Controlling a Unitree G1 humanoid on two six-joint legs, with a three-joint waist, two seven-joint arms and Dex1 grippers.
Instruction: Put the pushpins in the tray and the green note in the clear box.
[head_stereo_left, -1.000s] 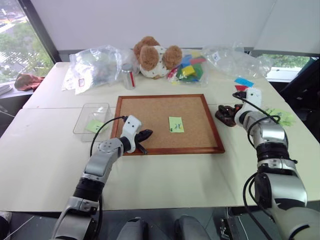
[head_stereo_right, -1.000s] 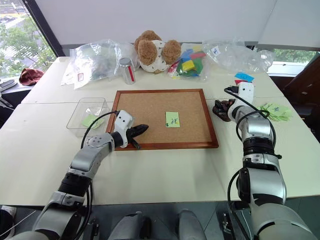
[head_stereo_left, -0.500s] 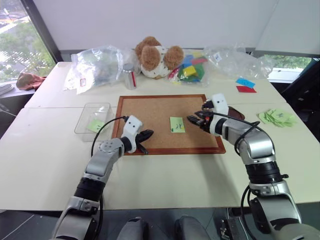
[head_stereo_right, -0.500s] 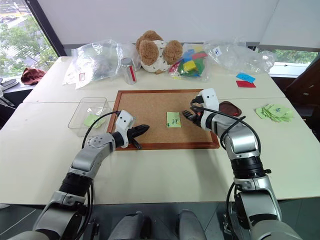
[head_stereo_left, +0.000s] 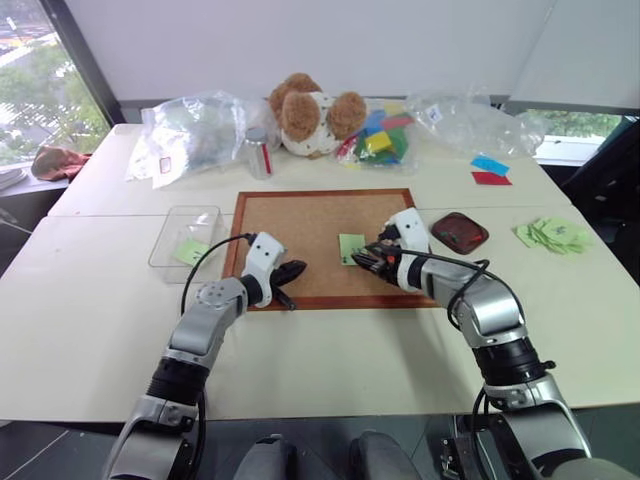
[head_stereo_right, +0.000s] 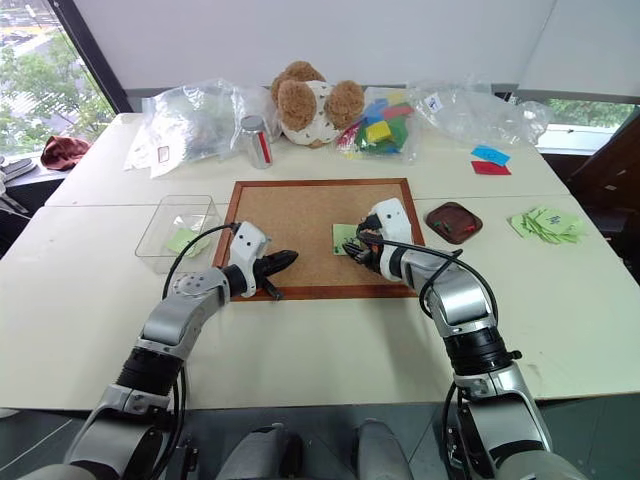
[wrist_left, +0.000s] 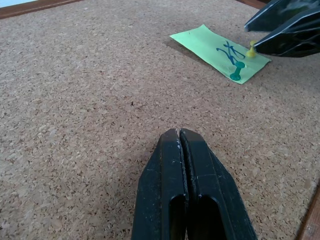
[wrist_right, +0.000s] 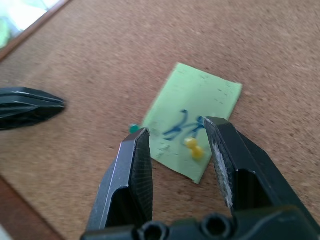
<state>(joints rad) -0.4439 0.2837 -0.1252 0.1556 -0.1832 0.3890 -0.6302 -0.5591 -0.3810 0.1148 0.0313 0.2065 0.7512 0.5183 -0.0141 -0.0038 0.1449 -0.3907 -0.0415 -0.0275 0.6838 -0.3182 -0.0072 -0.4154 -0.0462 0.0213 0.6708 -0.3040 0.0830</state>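
Corkboard (head_stereo_left: 300, 230) lies bare between left claw (wrist_left: 187, 150) and green note (wrist_left: 220, 50).

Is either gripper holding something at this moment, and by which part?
Nothing is held. The left gripper is shut and empty over the corkboard. The right gripper is open, its fingers either side of the yellow pushpin in the green note.

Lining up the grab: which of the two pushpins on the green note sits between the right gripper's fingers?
The yellow pushpin, between the open fingers of the right gripper. The green pushpin sits at the green note's edge, outside the finger nearer it.
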